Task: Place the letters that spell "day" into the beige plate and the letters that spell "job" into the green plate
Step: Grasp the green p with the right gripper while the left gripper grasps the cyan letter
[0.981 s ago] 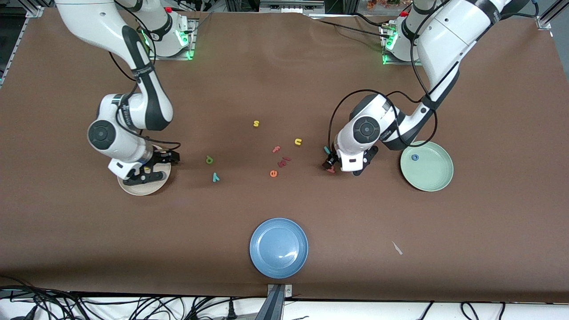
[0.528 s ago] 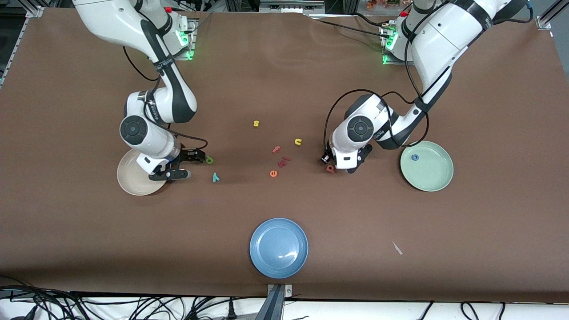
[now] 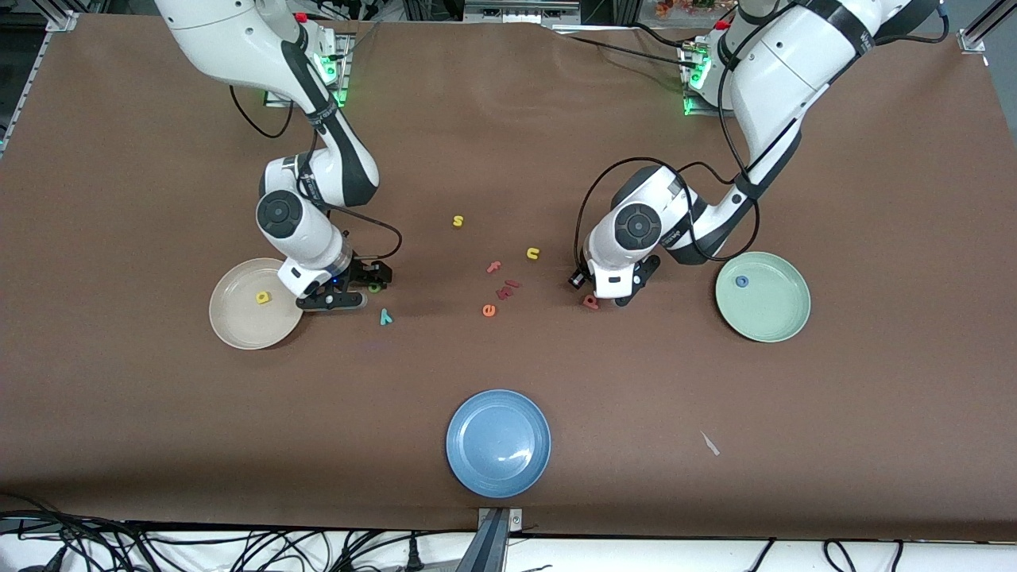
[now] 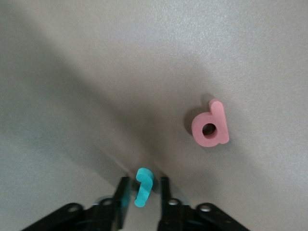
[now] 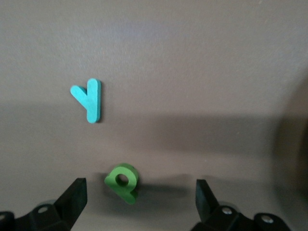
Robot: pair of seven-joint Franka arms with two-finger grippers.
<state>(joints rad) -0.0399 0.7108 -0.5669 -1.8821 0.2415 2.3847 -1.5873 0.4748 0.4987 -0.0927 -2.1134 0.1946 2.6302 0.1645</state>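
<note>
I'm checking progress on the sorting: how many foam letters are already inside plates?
2. A yellow letter lies in the beige plate at the right arm's end; a blue ring "o" lies in the green plate. The blue plate holds none.

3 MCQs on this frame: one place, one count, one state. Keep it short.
1. Where is the yellow "a"?
A. in the blue plate
B. in the beige plate
C. on the bare table

2. How many letters lie in the green plate?
A. none
B. one
C. three

3. How do the right gripper's fingers stand?
A. open, either side of the green "d"
B. shut on the teal "y"
C. open over the blue plate

Key: 1 B, the yellow "a" lies inside the beige plate. 2 B, the green plate holds only the blue "o". 3 A, the right gripper straddles the green "d" with wide gaps, while the left gripper is closing on the teal "j".
</note>
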